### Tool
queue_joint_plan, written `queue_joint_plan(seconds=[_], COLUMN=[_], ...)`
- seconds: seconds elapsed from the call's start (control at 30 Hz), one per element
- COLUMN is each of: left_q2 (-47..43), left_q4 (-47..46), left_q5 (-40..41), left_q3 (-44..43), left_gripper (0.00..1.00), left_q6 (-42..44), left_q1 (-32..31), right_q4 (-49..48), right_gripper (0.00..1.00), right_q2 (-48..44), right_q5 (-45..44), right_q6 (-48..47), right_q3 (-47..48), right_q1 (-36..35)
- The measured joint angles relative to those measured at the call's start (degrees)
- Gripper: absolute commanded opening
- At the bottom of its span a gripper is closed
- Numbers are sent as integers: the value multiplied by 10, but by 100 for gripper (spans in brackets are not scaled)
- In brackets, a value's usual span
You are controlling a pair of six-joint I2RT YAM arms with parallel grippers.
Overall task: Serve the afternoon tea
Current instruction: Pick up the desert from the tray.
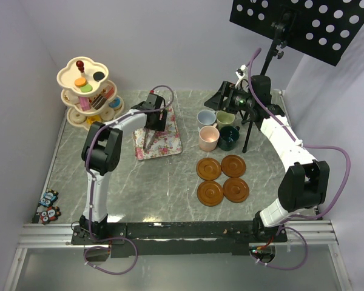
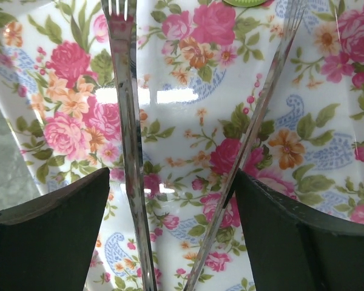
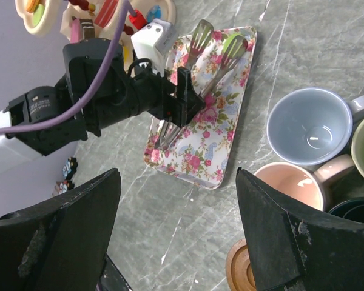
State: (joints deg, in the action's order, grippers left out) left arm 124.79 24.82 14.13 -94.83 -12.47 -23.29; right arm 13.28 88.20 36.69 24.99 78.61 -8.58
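Note:
The cream three-tier stand (image 1: 88, 91) with small toy cakes stands at the back left. Light blue (image 1: 206, 118), light green (image 1: 224, 118), pink (image 1: 208, 138) and dark green (image 1: 229, 138) mugs cluster right of centre. Brown saucers (image 1: 221, 179) lie in a square in front of them. My left gripper (image 2: 173, 173) is open low over the floral tray (image 2: 188, 103), its fingers (image 2: 48, 236) straddling both arms of the metal tongs (image 2: 130, 151), which rest on the tray. My right gripper (image 3: 179, 242) hangs open and empty above the table behind the mugs (image 3: 309, 124).
A black stand pole (image 1: 249, 130) rises just right of the mugs, with a dotted board (image 1: 303, 24) overhead. Small toy pieces (image 1: 48, 206) lie at the table's left edge. A green piece (image 3: 233, 43) sits at the tongs' tips.

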Motion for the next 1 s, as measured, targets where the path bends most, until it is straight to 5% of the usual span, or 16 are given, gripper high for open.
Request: queue_joint_plan(seconds=[0.4,0.5,1.0], left_q2=[0,3,12], left_q4=[-43,-47,-59], left_q5=[106,117,139], left_q3=[19,19,18], left_gripper=[73,63,49], left_q6=[16,21,25], left_q1=[-41,-47,-57], right_q4=[0,0,0], right_gripper=[82,82,82], right_q2=[0,0,-1], right_q5=[4,4,5], right_q6=[3,3,3], right_q3=[-1,-2,-5], right_q1=[0,0,0])
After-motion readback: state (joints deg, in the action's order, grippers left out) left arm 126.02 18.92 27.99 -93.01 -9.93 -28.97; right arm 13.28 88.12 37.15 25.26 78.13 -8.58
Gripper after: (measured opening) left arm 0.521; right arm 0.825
